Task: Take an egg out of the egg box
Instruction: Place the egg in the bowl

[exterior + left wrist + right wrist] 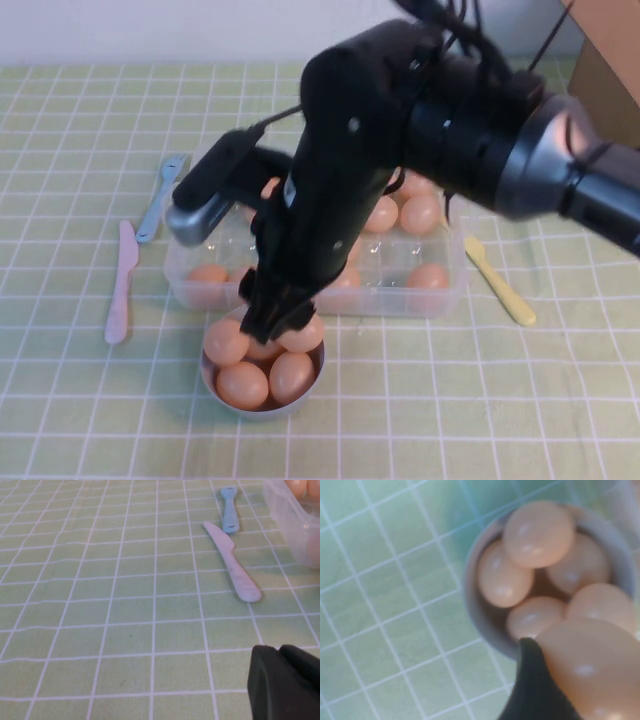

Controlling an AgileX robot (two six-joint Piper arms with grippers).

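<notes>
The egg box (442,296), a clear plastic tray, stands mid-table with several peach-orange eggs in its cups. My right gripper (287,318) reaches across it and hangs just above a small round grey bowl (212,385) in front of the box. It is shut on one egg (303,335). In the right wrist view that egg (592,670) fills the corner beside a black finger (530,690), above the bowl (470,590) with several eggs in it. My left gripper (280,655) is shut and empty, low over the cloth left of the box corner (295,525).
A pink knife (120,285) and a blue fork (160,200) lie left of the box; both also show in the left wrist view, the knife (232,562) and the fork (229,510). A yellow knife (500,280) lies to the right. A cardboard box (610,60) stands at the back right.
</notes>
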